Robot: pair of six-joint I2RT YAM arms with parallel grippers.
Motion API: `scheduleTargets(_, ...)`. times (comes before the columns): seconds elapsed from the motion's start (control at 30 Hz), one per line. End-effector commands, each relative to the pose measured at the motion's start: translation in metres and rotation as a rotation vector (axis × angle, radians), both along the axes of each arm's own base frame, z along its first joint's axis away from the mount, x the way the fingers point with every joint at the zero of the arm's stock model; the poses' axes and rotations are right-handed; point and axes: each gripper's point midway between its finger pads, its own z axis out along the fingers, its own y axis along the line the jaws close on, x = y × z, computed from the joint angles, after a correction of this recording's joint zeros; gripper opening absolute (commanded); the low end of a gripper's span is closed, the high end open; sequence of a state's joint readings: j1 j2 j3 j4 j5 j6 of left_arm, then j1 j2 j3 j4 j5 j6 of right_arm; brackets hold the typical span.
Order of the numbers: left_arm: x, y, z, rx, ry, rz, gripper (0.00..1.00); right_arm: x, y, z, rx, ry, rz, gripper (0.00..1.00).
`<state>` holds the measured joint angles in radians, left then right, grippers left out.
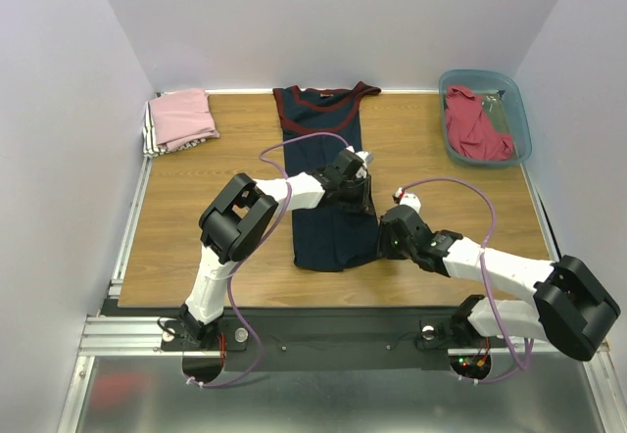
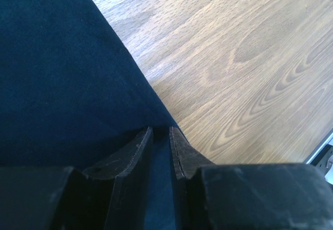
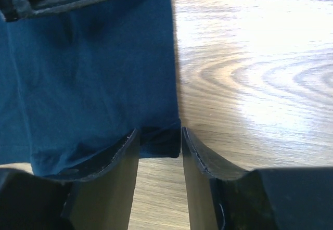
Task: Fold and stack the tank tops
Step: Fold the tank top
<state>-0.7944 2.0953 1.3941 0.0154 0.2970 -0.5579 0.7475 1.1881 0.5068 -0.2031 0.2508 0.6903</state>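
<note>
Navy tank top (image 1: 331,245): left gripper (image 2: 160,132) part open at side edge, right gripper (image 3: 159,134) straddles hem corner, grip unclear; both look staged to fold.

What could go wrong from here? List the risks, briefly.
1. The left pincer is still part open at the very edge of the jersey; the cloth may slip out on a lift.
2. The right pincer stands open around the corner; it could leave that side behind and skew the fold.
</note>
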Motion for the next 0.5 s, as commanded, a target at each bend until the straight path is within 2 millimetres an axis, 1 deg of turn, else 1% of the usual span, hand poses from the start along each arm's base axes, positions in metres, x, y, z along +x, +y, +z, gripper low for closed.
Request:
scheduleTargets(0.0, 0.000, 0.014, -0.020, 0.058, 0.019, 0.014, 0.31, 0.005, -0.010, 0.001, -0.016, -0.029, -0.073, 0.45)
scheduleTargets(0.07, 0.001, 0.014, -0.021, 0.060, 0.018, 0.015, 0.31, 0.008, -0.013, 0.005, -0.014, -0.050, -0.101, 0.44)
scheduleTargets(0.1, 0.001, 0.014, -0.021, 0.059, 0.020, 0.015, 0.31, 0.009, -0.013, 0.007, -0.014, -0.057, -0.106, 0.42)
scheduleTargets(0.13, 0.000, 0.014, -0.021, 0.061, 0.020, 0.015, 0.31, 0.011, -0.015, 0.008, -0.018, -0.065, -0.120, 0.37)
scheduleTargets(0.23, 0.001, 0.014, -0.022, 0.061, 0.022, 0.018, 0.31, 0.014, -0.015, 0.008, -0.023, -0.066, -0.132, 0.35)
scheduleTargets(0.3, 0.001, 0.014, -0.022, 0.061, 0.022, 0.015, 0.31, 0.014, -0.013, 0.004, -0.032, -0.051, -0.133, 0.32)
scheduleTargets(0.47, 0.001, 0.014, -0.022, 0.059, 0.023, 0.015, 0.30, 0.017, -0.010, 0.001, -0.042, -0.036, -0.133, 0.32)
